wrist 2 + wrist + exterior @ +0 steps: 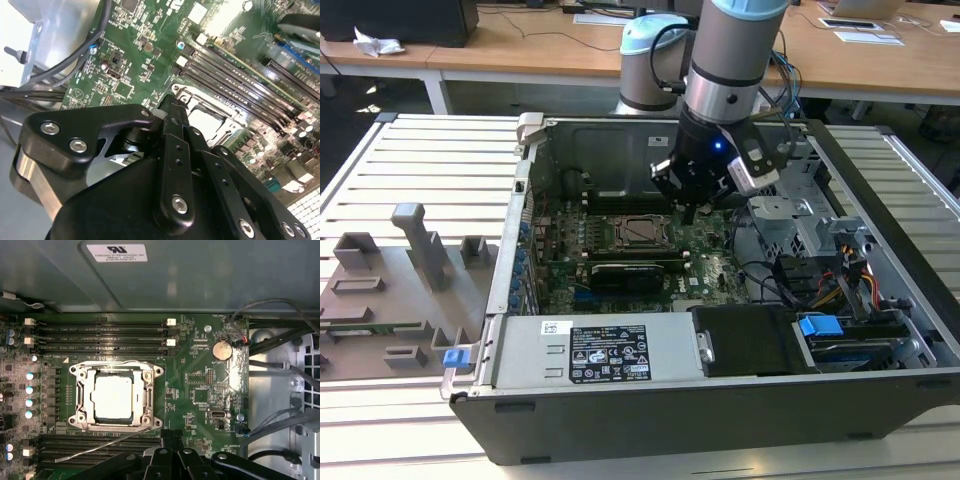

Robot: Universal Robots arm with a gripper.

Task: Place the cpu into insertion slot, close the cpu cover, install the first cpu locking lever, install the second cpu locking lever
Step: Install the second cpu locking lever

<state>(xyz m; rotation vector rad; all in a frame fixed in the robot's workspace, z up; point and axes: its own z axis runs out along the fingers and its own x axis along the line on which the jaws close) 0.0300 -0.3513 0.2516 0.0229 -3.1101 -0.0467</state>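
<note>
**Working at the socket with the chip seated and the cover down**

Hovering just beside the insertion slot (pixel 114 399), the hand (pixel 172 437) has its fingers drawn together, tips close with nothing between them. In the first wrist view the cpu (pixel 114 398) lies flat inside the socket, its pale metal top showing through the window of the cpu cover (pixel 80 375), which appears lowered around it. A thin silver lever (pixel 107 444) runs along one side of the socket, standing free of the frame and seemingly not yet latched. So placing the chip and closing the cover look done, and the lever work is in hand. That calls for a fine contact on thin wire without striking the memory slots (pixel 102 332) close by.

The green motherboard (pixel 715 270) sits in an open computer case (pixel 720 410) on a slatted metal counter (pixel 430 150). Grey fixture blocks (pixel 420 245) stand toward the exterior view's left; wooden desks (pixel 510 45) lie behind.
</note>
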